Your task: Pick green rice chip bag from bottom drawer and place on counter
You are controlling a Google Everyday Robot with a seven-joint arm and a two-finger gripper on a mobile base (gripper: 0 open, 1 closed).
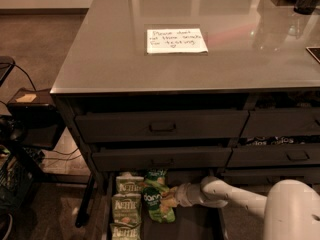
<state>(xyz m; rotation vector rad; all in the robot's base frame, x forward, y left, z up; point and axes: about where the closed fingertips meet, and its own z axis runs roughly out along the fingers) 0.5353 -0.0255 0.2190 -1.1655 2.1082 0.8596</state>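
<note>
Your claw (170,199) is at the green rice chip bag (154,204), bottom drawer (196,228); can't tell its grip. Glossy tabletop (100,59) holds a note (176,40).

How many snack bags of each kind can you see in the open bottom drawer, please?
Kettle bags: 3
green rice chip bag: 1
partly hidden bag behind it, label unreadable: 1
Total: 5
The end effector is down in the bottom drawer, at the right edge of the green rice chip bag.
</note>
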